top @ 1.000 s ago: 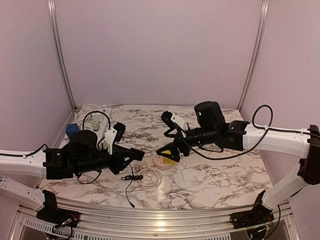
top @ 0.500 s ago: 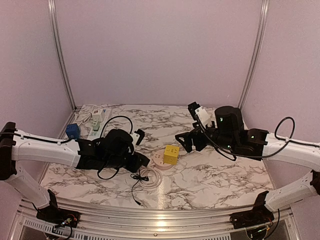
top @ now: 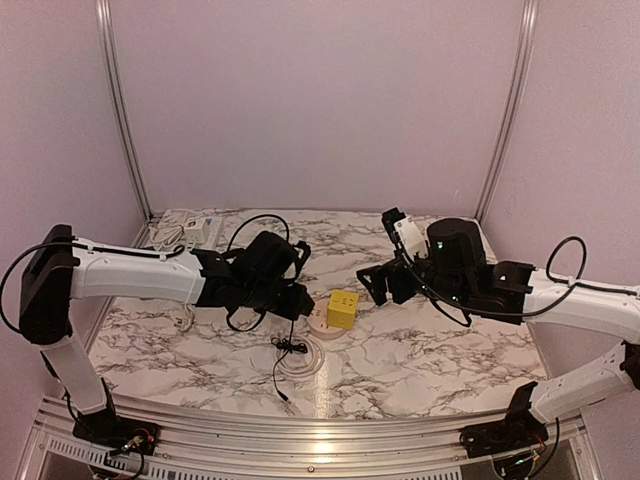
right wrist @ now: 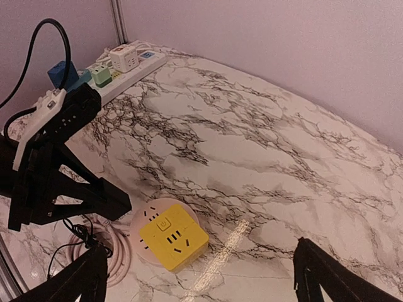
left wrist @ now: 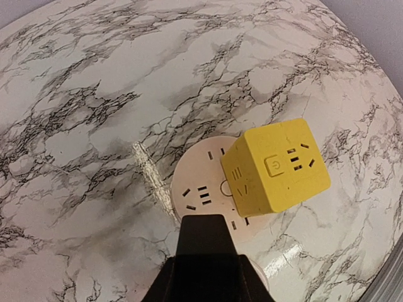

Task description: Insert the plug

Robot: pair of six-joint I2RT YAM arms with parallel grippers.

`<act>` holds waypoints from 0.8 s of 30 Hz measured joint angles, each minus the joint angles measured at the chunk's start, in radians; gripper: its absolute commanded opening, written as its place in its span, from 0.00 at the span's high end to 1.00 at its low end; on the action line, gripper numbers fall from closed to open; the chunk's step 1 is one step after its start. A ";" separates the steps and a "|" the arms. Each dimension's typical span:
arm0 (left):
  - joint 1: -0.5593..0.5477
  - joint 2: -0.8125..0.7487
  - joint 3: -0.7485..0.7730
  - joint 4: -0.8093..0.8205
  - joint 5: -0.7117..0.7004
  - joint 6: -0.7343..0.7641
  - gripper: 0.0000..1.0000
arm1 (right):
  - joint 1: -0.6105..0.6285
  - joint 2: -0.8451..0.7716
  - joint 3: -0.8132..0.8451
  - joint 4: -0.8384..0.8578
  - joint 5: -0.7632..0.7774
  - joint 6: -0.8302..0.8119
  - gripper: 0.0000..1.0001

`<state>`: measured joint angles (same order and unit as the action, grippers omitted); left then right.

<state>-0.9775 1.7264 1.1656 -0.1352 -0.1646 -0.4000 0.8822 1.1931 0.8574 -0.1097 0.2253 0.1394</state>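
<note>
Reaching toward the middle of the table (top: pixel 430 350), the left gripper (top: pixel 296 303) hangs just beside the round socket base (top: pixel 318 326). In the left wrist view its fingers (left wrist: pixel 201 236) read as one dark block, set close together. Something is most likely pinched between them. The right gripper (top: pixel 377 285) has its fingers (right wrist: pixel 75 283) spread wide and holds nothing.

The yellow plug cube (top: pixel 343 308) sits on the base, just ahead and to the right of the left fingers. It lies ahead of the right fingers, in line with the gap between them, and is apart from both grippers. The cube covers part of the base's top face, and socket slots show on the rest.

A coiled white cable (top: pixel 303 362) lies just behind the left fingers, touching the base. A thin black cable (top: pixel 290 345) crosses the coil. A power strip (top: pixel 197 230) and a blue adapter (right wrist: pixel 62 70) stand well beyond the left gripper at the far edge of the table, with the left arm lying across the line to them.

Against the frame one second earlier:
- The left arm is stretched further toward the centre.
- The right gripper, then over the cube and hiding most of it, now stands back with the cube in full view.
- The black cable lies further toward the base.
</note>
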 measured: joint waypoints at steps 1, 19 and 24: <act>0.005 0.018 0.019 -0.014 0.004 0.002 1.00 | 0.000 0.000 0.000 0.000 0.002 0.002 0.02; 0.023 0.171 0.243 -0.190 0.039 0.011 1.00 | 0.000 0.000 -0.025 0.003 0.001 0.019 0.01; 0.023 0.215 0.290 -0.219 0.039 -0.007 1.00 | 0.000 0.000 -0.029 0.005 0.000 0.025 0.01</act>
<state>-0.9546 1.9411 1.4551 -0.3542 -0.1261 -0.4068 0.8822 1.1931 0.8280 -0.1043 0.2256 0.1646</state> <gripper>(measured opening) 0.247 0.985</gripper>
